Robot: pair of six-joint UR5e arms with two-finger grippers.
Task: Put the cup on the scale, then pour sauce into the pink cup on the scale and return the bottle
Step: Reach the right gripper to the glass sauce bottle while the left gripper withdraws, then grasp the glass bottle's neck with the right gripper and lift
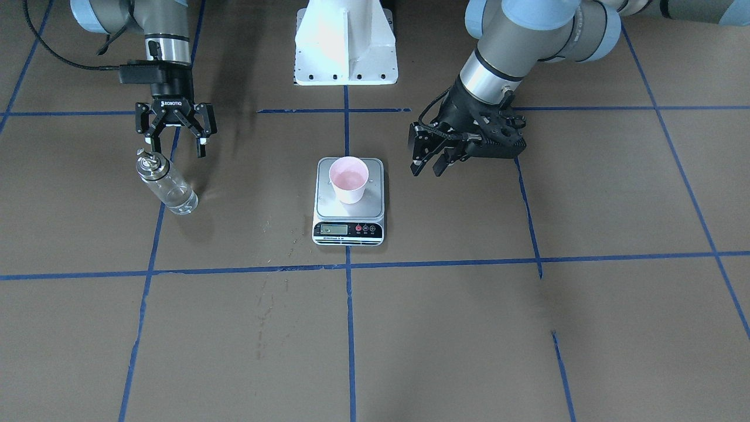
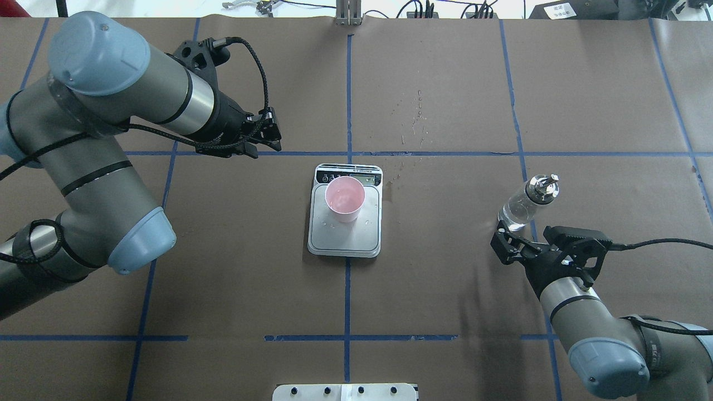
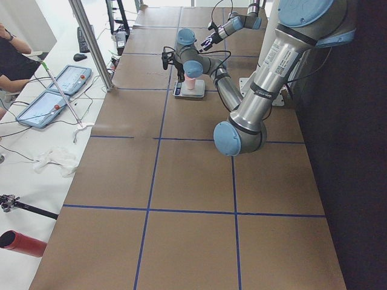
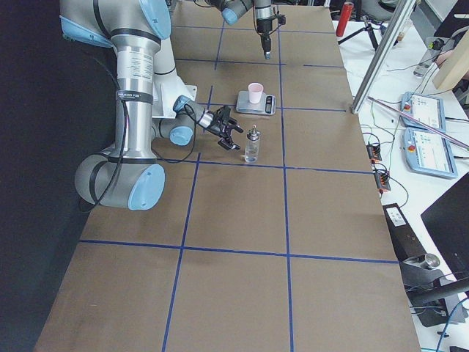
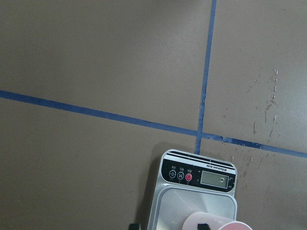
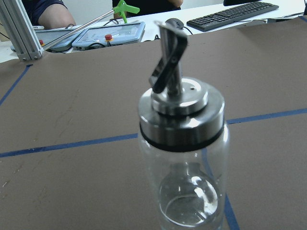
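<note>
At the table point(image 1: 469, 328) centre sat the scale point(image 1: 329, 204). My right gripper point(image 1: 174, 146), fingers apart, hovered just beside the upright bottle point(image 1: 169, 189) in the table's right half; left gripper point(image 1: 429, 164) apart too, empty. Bottle was glass, slick, breakable, looked near-empty: grip mid-body. Light cup point(image 1: 349, 179) stood on scale, contents unclear.
</note>
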